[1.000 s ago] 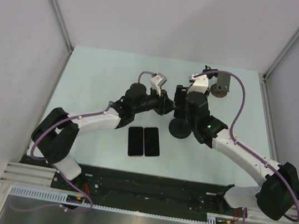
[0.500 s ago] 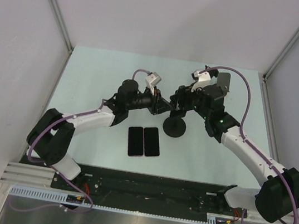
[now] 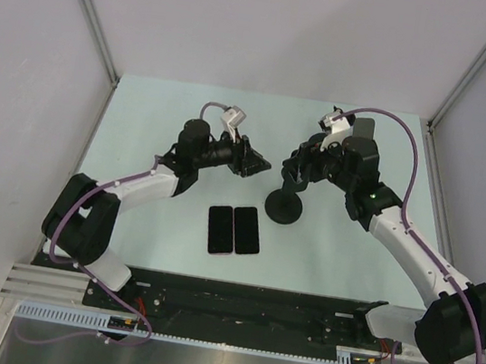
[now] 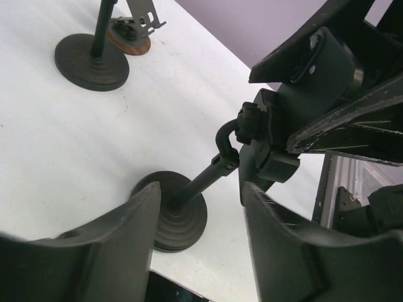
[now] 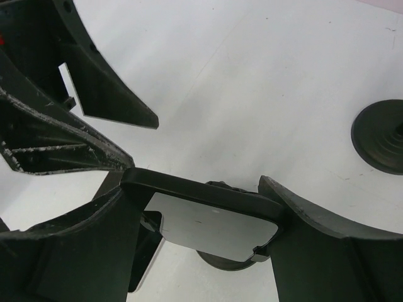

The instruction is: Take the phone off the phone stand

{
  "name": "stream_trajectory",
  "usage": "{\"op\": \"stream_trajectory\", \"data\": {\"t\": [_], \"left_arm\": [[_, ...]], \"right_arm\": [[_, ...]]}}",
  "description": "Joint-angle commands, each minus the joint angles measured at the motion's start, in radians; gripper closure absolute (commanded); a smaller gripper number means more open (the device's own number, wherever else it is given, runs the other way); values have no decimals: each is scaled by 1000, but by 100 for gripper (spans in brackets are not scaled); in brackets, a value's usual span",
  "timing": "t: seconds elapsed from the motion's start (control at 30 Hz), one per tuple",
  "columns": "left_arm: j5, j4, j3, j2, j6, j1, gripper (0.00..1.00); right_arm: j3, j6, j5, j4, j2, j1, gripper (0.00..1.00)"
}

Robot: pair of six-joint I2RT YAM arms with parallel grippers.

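Phone (image 5: 208, 223) pinched by its edges between the jaws of the right gripper (image 3: 304, 168), just above the phone stand (image 3: 285, 208), the jaws of the left gripper (image 3: 260, 163) spread and empty beside it: judged the lift-off step, next calling for the left gripper to move back in to the phone and stand, over a pale table (image 3: 163, 106) within plain grey walls (image 3: 248, 27).

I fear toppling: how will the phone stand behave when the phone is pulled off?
The phone stand probably won't tip easily: its round base is broad and looks heavy. Its stem is thin, though, so a sideways pull by the right gripper on the phone might rock it.
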Motion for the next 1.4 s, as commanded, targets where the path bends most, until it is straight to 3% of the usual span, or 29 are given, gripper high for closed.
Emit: {"op": "stream_trajectory", "data": {"t": [0.0, 0.07, 0.1, 0.27, 0.57, 0.67, 0.77, 0.83, 0.93, 1.0, 1.2, 1.37], "left_arm": [[25, 20, 30, -19, -8, -3, 27], [19, 20, 30, -33, 35, -17, 11], [12, 20, 29, -41, 55, -37, 8], [-3, 20, 32, -53, 160, -89, 3], [-52, 18, 109, 11, 239, -134, 11], [-78, 20, 124, 30, 237, -140, 21], [-92, 18, 130, 42, 237, -140, 42], [-90, 18, 126, 45, 242, -141, 46], [-84, 20, 118, 47, 245, -141, 43], [-80, 20, 115, 47, 247, -140, 36], [-60, 20, 121, 51, 248, -141, 35], [-32, 20, 116, 50, 251, -141, 26]], "right_arm": [[5, -32, -16, 0, -31, -12, 100], [5, -29, -8, 5, -31, -12, 100], [5, -28, -5, 6, -30, -13, 100], [5, -26, 9, 9, -28, -10, 100], [5, -25, 29, 11, -27, 2, 100], [5, -28, 32, 5, -28, 4, 100], [5, -28, 39, -13, -31, 4, 100], [5, -26, 43, -23, -36, 4, 100], [5, -26, 43, -30, -39, 4, 100], [5, -26, 43, -32, -42, 4, 100], [4, -23, 32, -30, -38, 4, 100], [5, -22, 32, -29, -36, 4, 100]]}}
